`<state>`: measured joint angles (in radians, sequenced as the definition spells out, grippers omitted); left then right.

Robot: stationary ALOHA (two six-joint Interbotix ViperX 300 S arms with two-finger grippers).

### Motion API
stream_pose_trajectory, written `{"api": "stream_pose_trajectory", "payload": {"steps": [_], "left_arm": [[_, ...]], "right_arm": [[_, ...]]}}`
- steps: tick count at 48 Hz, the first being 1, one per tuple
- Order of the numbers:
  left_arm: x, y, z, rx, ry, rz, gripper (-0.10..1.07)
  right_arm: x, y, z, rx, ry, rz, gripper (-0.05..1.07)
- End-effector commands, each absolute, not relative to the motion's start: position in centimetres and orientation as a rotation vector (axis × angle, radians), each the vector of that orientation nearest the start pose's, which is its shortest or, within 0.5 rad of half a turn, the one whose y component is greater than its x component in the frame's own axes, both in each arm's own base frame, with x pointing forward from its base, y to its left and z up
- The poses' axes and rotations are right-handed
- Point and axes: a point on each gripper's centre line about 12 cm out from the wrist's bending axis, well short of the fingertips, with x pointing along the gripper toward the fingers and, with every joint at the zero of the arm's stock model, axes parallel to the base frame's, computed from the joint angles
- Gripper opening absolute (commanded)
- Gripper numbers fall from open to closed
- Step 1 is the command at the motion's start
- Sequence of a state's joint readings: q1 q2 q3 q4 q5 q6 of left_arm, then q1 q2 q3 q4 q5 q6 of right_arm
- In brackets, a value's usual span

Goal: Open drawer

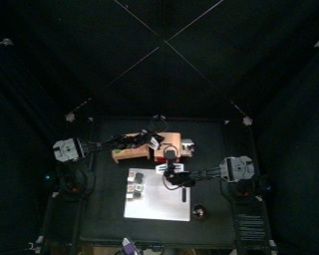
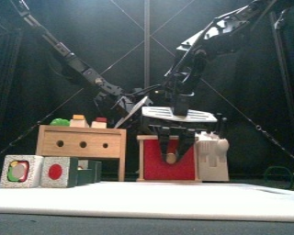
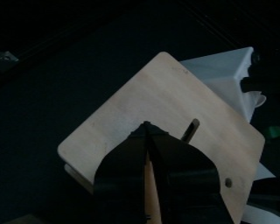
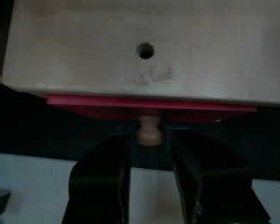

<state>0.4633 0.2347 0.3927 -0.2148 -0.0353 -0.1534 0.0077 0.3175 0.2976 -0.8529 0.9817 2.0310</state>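
A small wooden box (image 2: 169,138) stands mid-table, with a red drawer front (image 2: 152,163) and a round wooden knob (image 4: 150,131). My right gripper (image 2: 172,152) hangs down in front of the drawer. In the right wrist view its jaws stand close on either side of the knob, not gripping it, and the red front (image 4: 149,107) sits just under the box's pale wall (image 4: 130,44). My left gripper (image 3: 149,133) rests shut on the box's flat wooden top (image 3: 130,105). In the front view it (image 2: 135,103) reaches in from the left above the box.
A wooden shape-sorter box (image 2: 82,141) with coloured blocks on top stands left of the drawer box. A few picture cubes (image 2: 15,171) lie in front of it. A white object (image 2: 211,152) stands right of the drawer. A white sheet (image 2: 150,198) covers the front of the table.
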Motion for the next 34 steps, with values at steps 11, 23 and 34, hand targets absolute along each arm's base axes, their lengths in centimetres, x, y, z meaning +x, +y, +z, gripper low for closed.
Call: {"api": "stream_pose_trajectory", "payload": {"steps": [11, 23, 34], "left_arm": [[41.4, 21.2, 15.9, -0.499, 0.525, 0.569, 0.41], [41.3, 21.3, 16.0, -0.499, 0.521, 0.571, 0.41], [41.2, 21.4, 15.9, -0.499, 0.524, 0.574, 0.41]], "right_arm": [[41.7, -6.1, 14.4, 0.772, 0.610, -1.299, 0.57], [42.0, -4.1, 14.2, 0.785, 0.632, -1.268, 0.56], [42.5, -2.5, 14.5, 0.796, 0.640, -1.235, 0.56]]}}
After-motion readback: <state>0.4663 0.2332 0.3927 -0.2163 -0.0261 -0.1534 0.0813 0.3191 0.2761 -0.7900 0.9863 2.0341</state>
